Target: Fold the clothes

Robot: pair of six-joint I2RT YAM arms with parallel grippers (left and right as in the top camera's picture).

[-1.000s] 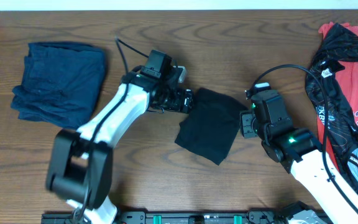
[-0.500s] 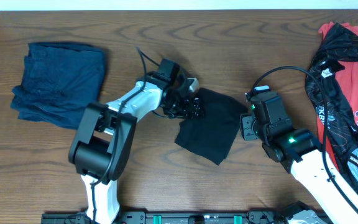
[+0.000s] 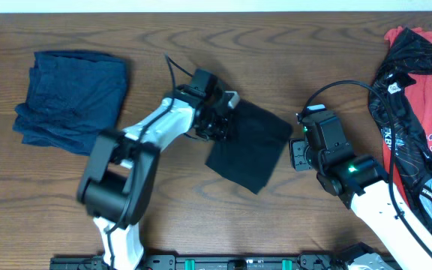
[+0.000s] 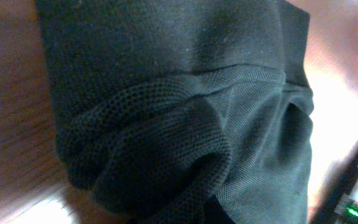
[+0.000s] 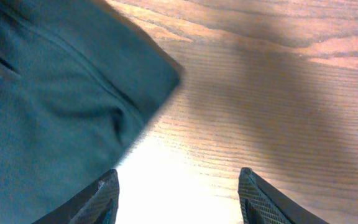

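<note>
I've got the left gripper [image 3: 217,124] pinched shut on the left edge of the folded black T-shirt [image 3: 250,146], a tilted square in the middle of the wooden table [image 3: 313,60], presumably to drag it aside. Its wrist view shows mostly bunched, fine-meshed knit (fingers hidden, so the hold is my reading). The right gripper [image 5: 180,196] hovers just beside the shirt's right corner, fingers apart, with the dark blue garment [image 3: 70,97] folded far left and the red and black-patterned tops [image 3: 422,127] crumpled far right.

Robotics laboratory bench: a white-and-black jointed left arm [image 3: 152,129] and its matching right arm [image 3: 372,191] are reaching over a dark brown wood-grain tabletop [image 3: 291,45] from a black mounting rail [image 3: 223,262].
</note>
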